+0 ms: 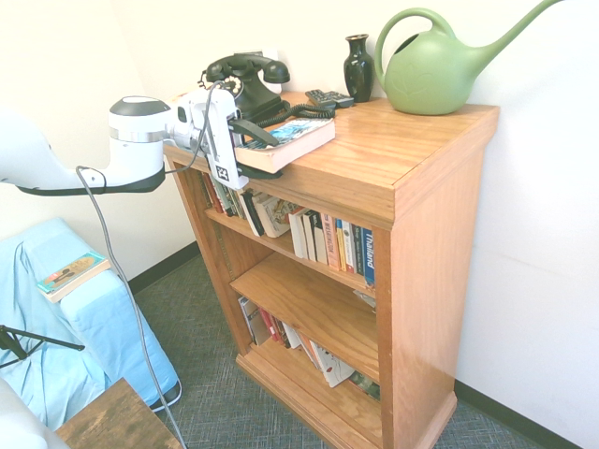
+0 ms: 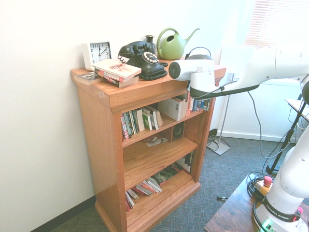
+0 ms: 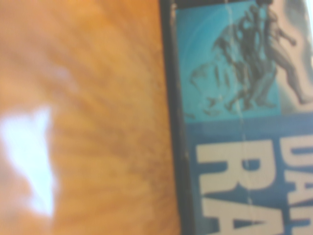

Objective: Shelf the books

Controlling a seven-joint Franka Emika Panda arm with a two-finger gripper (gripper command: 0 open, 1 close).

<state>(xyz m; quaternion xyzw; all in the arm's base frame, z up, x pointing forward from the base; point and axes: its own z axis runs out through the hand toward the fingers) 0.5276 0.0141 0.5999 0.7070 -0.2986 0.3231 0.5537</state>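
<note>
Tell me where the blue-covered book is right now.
The blue-covered book lies flat on top of the bookcase at its front edge, just in front of the black telephone, with the gripper at its near end.

In the wrist view the book (image 3: 234,122) is cut off by the frame edges; its cover lettering is only partly visible and soft, and the wooden bookcase top (image 3: 88,117) beside it is blurred. In the second exterior view the arm body hides the gripper. In the first exterior view the gripper (image 1: 251,140) is at the book's near end, possibly overlapping it; contact cannot be confirmed. Most spine titles on the shelved books (image 1: 332,241) are too small to read.
</note>
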